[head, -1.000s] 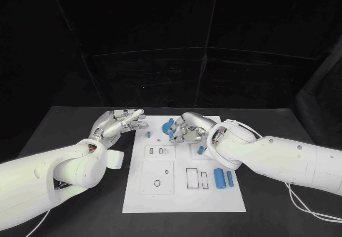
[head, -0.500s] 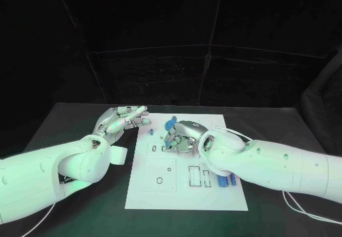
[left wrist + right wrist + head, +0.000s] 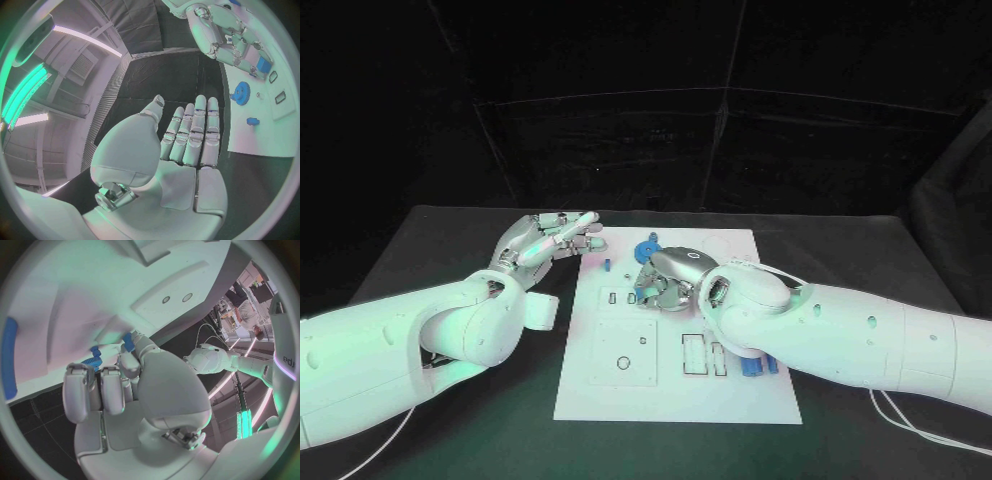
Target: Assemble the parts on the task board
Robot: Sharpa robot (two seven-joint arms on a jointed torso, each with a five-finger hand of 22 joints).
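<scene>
From the head view, my left hand (image 3: 548,240) is raised off the black table (image 3: 430,240) just beside the far left corner of the white task board (image 3: 678,390), fingers stretched out and holding nothing. My right hand (image 3: 672,278) is lowered onto the board's upper middle, fingers curled down; a blue gear (image 3: 646,250) stands just beyond it, and blue cylinders (image 3: 759,367) lie on the board near my right forearm. In my left wrist view, my palm is flat, fingers straight and side by side, empty, with the gear (image 3: 240,91) on the board ahead. In my right wrist view, my fingers bend around a small blue part (image 3: 95,356) against the board (image 3: 75,295).
</scene>
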